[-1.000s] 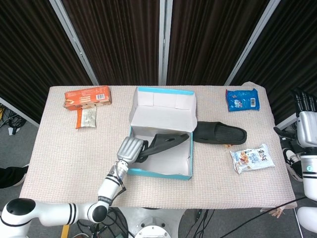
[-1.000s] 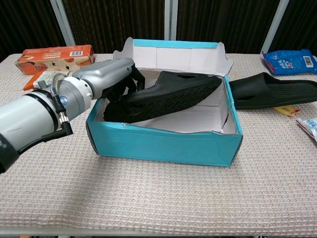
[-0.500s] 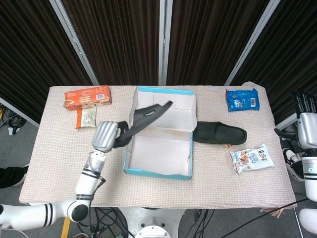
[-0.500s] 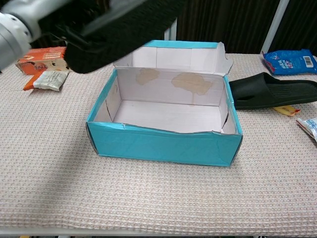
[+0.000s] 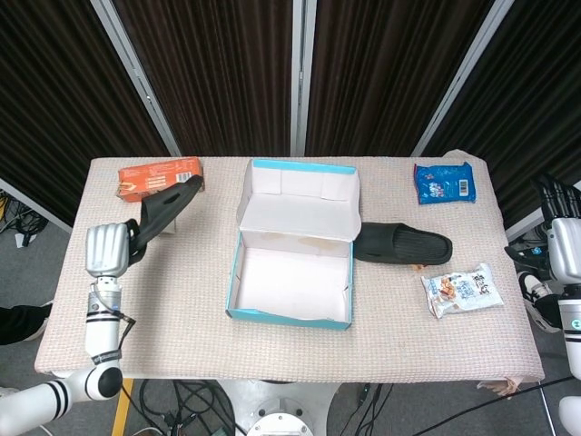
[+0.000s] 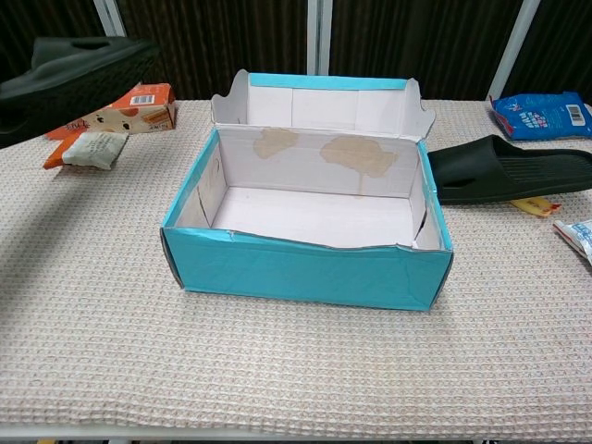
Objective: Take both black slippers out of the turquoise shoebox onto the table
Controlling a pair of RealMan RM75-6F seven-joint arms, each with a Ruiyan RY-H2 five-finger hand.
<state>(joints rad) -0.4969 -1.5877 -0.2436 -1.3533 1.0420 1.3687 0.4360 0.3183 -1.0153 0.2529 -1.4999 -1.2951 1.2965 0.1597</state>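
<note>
The turquoise shoebox (image 5: 290, 315) (image 6: 305, 268) stands open in the middle of the table, with nothing inside its white interior. My left hand (image 5: 104, 249) holds one black slipper (image 5: 166, 213) (image 6: 69, 79) in the air over the table's left side, well left of the box. The second black slipper (image 5: 401, 244) (image 6: 513, 168) lies flat on the table just right of the box. My right hand (image 5: 565, 245) hangs beyond the table's right edge, holding nothing; how its fingers lie is unclear.
An orange carton (image 5: 154, 177) and a small packet (image 6: 91, 148) lie at the back left under the raised slipper. A blue snack bag (image 5: 445, 182) sits back right, a white snack bag (image 5: 463, 291) near the right edge.
My left hand has lifted the slipper out of the box and carried it left, over the table's left side. The box now holds nothing. The right hand has hardly moved.
</note>
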